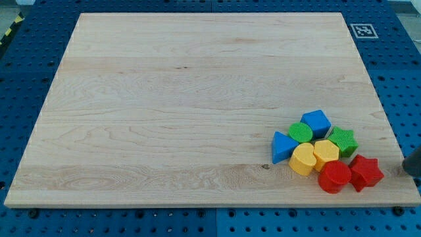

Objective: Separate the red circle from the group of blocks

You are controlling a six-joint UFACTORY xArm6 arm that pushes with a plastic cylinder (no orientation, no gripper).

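Observation:
The red circle (335, 176) lies at the bottom of a tight group near the board's bottom right corner. It touches the red star (366, 172) on its right and the yellow hexagon (325, 153) and a rounded yellow block (303, 159) above it. Also in the group are a blue triangle (284, 146), a green circle (300, 133), a blue block (316, 122) and a green star (343, 141). A dark shape at the view's right edge is my tip (408, 168), to the right of the red star and apart from it.
The wooden board (197, 99) lies on a blue perforated table. A black-and-white marker (363, 30) sits at the board's top right corner. The group lies close to the board's bottom and right edges.

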